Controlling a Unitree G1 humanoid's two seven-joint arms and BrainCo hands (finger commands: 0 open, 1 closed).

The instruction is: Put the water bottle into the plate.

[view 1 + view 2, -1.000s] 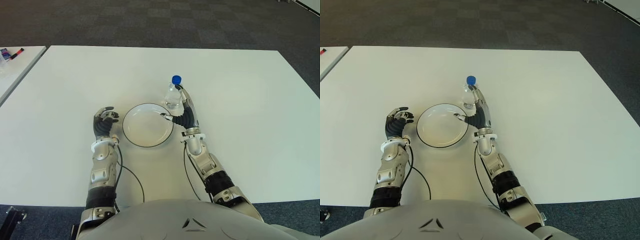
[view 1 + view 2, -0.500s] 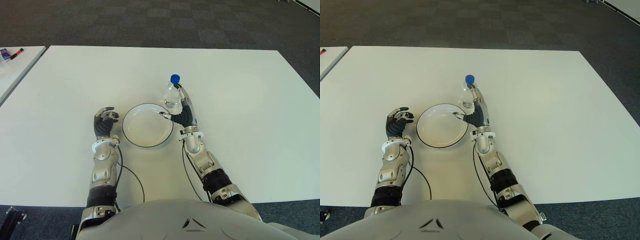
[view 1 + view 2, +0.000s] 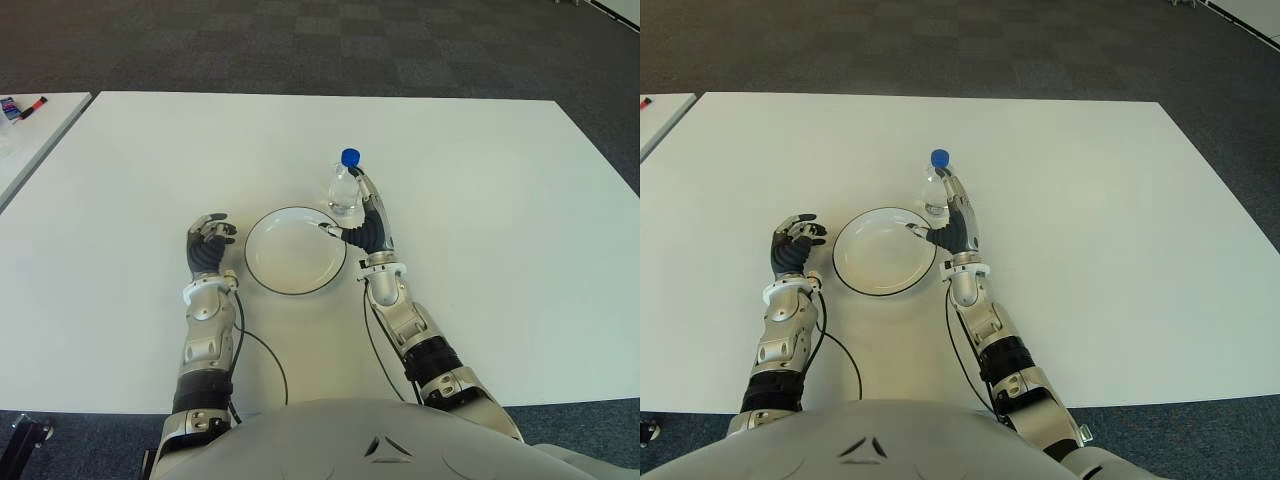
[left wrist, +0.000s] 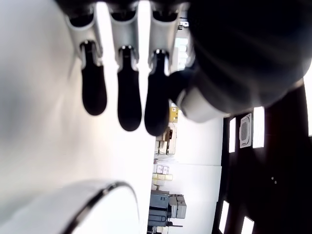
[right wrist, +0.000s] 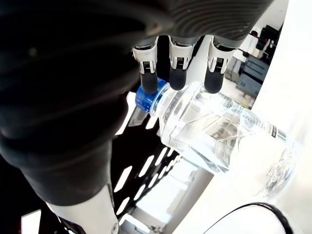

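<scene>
Now the right robot hand [image 3: 365, 225] is reaching with open fingers beside the upright water bottle [image 3: 345, 190], standing on the bench [image 3: 480, 200] at the plate's [image 3: 296, 250] one o'clock. It should close squarely around the body before lifting. The left robot hand [image 3: 208, 243], curled and empty, is waiting at nine o'clock.

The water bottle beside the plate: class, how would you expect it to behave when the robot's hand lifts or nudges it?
The water bottle stands upright and narrow, so a sideways nudge would probably tip it. Its round body would likely roll once down. The right wrist view shows clear, smooth plastic holding water, so it may feel slick and fairly heavy in the right hand.
</scene>
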